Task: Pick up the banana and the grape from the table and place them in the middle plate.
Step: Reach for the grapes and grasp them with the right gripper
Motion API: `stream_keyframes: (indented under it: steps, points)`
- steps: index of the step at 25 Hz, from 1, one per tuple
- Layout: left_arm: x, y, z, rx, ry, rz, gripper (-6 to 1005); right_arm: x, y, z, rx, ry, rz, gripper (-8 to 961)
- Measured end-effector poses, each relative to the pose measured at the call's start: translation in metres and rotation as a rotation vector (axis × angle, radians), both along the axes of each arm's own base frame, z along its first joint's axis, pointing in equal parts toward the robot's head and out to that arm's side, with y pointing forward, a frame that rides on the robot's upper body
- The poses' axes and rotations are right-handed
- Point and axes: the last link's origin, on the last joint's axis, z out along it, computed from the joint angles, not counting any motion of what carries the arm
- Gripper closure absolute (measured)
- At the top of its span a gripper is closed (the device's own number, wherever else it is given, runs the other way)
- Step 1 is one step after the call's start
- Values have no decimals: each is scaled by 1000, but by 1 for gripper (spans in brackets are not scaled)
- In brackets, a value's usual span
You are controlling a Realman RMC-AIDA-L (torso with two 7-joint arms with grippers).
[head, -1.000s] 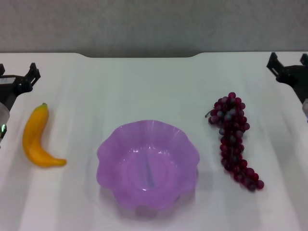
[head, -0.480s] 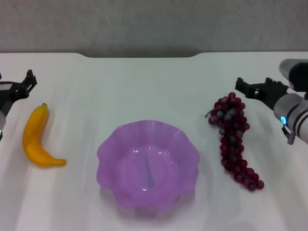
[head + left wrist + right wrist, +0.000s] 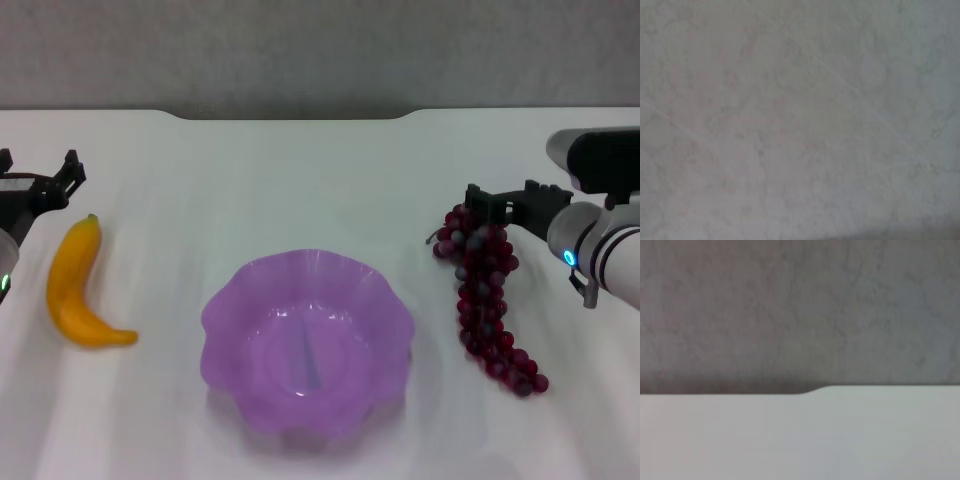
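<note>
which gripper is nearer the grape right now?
Right. The right gripper is at the top end of the grape, over its upper berries. The left gripper is far across the table, beyond the banana.

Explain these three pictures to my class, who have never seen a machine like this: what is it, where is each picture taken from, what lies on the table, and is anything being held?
This is a robot with two arms, each ending in a gripper. The wide picture comes from a camera on its head, looking down at a white table. On it lie a banana, a purple plate in the middle, which is empty, and a bunch of grapes. The right gripper reaches over the top of the grapes, open, gripping nothing yet. The left gripper waits at the table's edge near the banana, also holding nothing. The other two pictures come from cameras on the wrists: the left shows only a plain grey surface, the right shows the table's back edge and a grey wall.
</note>
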Motion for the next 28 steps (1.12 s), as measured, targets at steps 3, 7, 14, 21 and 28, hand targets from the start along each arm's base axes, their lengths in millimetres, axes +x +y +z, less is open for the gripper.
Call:
stream_keyframes:
  steps: [3, 7, 14, 21, 28]
  points:
    - [1, 1, 0, 0, 0, -3, 109, 3, -3, -3, -22, -4, -19, 61]
    - [3, 2, -1, -1, -2, -7, 109, 7, -4, -4, -37, -18, -30, 62]
    - [4, 3, -1, -2, -4, -8, 108, 5, -5, -7, -56, -38, -21, 61]
    - [5, 3, -5, -21, -3, -7, 108, 6, -8, -10, -63, -46, -16, 61]
    - [9, 6, -6, -23, -3, -14, 109, 14, -15, -11, -52, -29, -36, 62]
